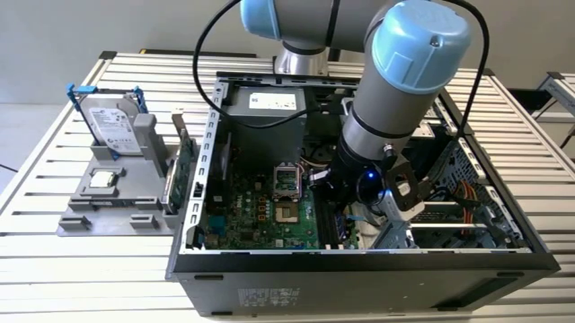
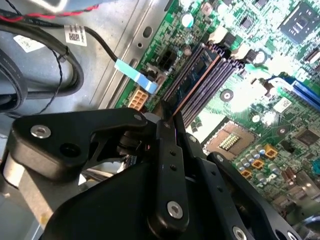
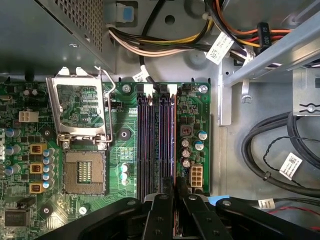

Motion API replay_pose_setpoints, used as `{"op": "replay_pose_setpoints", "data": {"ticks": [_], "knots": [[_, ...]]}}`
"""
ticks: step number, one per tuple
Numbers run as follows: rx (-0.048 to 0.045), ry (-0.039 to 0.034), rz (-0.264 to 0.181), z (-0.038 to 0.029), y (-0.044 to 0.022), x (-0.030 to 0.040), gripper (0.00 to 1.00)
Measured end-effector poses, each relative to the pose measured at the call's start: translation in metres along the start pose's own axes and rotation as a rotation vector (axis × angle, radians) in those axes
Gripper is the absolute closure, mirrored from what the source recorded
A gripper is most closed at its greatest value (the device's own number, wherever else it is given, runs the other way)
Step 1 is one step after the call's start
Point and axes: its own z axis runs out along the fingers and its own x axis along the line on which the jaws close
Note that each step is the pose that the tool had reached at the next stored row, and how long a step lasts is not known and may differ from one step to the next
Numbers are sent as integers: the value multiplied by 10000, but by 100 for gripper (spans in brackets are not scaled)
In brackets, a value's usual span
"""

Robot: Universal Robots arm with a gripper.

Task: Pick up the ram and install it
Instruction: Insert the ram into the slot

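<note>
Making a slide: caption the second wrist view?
Gripper shut on the ram, holding it edge-on at a motherboard memory slot.

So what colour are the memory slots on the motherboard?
Dark purple memory slots, on a green motherboard, clearest in the first wrist view.

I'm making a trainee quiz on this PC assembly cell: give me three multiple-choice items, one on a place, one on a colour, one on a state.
1. Where is the silver hard drive in a blue frame? A) in the grey fixture, at the exterior view's left of the black computer case; B) inside the case; C) on the floor.
2. The arm's round joint caps are: A) red; B) light blue; C) yellow.
3. The black gripper is: A) open; B) shut on a cable; C) shut on the slim ram stick at the purple memory slots.
1A, it stands outside the case; 2B, seen in the exterior view; 3C, its fingers pinch the stick's end.
</note>
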Motion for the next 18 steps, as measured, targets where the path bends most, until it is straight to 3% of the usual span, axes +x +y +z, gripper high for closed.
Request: {"op": "replay_pose_setpoints", "data": {"ticks": [12, 13, 18], "knots": [[-17, -2, -1, 13, 2, -1, 100], [-11, -2, -1, 13, 2, -1, 0], [-3, -1, -1, 11, 0, 0, 0]]}}
